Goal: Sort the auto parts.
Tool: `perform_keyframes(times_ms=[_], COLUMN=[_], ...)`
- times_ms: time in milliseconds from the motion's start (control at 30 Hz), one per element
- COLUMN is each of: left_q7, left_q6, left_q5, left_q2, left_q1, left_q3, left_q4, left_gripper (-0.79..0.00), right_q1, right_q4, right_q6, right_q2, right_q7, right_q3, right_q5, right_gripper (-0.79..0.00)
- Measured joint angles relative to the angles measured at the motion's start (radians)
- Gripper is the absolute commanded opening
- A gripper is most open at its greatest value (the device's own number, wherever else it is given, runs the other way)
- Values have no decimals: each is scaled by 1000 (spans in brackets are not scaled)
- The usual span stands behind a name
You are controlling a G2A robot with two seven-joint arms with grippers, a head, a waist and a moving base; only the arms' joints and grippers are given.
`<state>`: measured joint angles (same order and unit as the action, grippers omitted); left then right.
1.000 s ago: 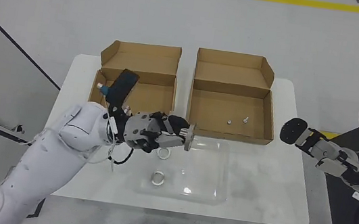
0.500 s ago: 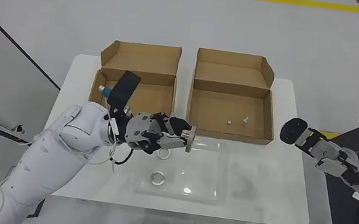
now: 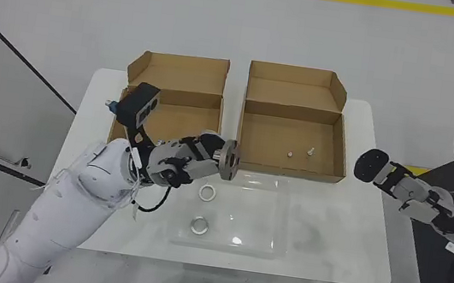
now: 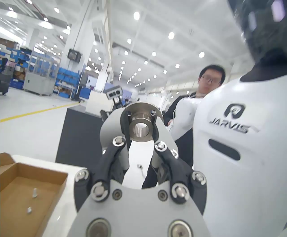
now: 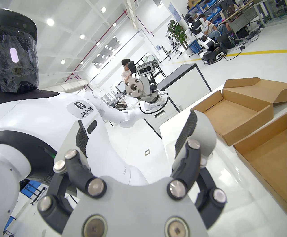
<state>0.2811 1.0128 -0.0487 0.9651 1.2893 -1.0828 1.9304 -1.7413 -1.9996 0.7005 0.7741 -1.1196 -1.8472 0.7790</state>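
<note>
The step in hand looks like the carry: the left tool [image 3: 216, 159] is pinching a flange [image 4: 139, 126] by its hub and holds it in the air over the middle of the table [image 3: 344, 235]. It hangs just past the far edge of the clear tray [image 3: 263, 224], level with the gap between the two cardboard boxes along the table's far edge. The right box [image 3: 279, 135] holds two small bolts [image 3: 292, 152], while the floor of the left box [image 3: 186, 121] looks bare where it shows. The flange therefore probably belongs in the left one. The next move would call for swinging the tool over that box's floor, lowering it below the walls, and only then letting go, since a heavy metal part dropped from height could bounce or dent the cardboard. Two rings [image 3: 207, 192] wait in the tray, toward its left end. The flange is dull silver metal, a round disc with small holes around it and a short hollow hub, and the disc faces the table's right edge. The right tool [image 5: 136, 121] hangs beyond the right edge with its fingers spread and nothing between them.
</note>
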Motion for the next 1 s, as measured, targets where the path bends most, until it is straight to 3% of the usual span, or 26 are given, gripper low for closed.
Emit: perform_keyframes(times_ms=[267,567,767,1000], left_q7=[-34,2,122,388], left_q6=[-1,-1,-1,-1], left_q5=[-162,-362,-530,-709], left_q2=[20,67,114,175], left_q1=[20,58,97,143], left_q3=[11,-41,-109,-196], left_q4=[74,101,108,64], left_gripper=[-785,-785,-785,-785], right_q1=[0,0,0,0], right_q4=[0,0,0,0], right_q6=[0,0,0,0], right_q2=[0,0,0,0], right_q7=[0,0,0,0], right_q3=[0,0,0,0], right_q5=[0,0,0,0], right_gripper=[0,0,0,0])
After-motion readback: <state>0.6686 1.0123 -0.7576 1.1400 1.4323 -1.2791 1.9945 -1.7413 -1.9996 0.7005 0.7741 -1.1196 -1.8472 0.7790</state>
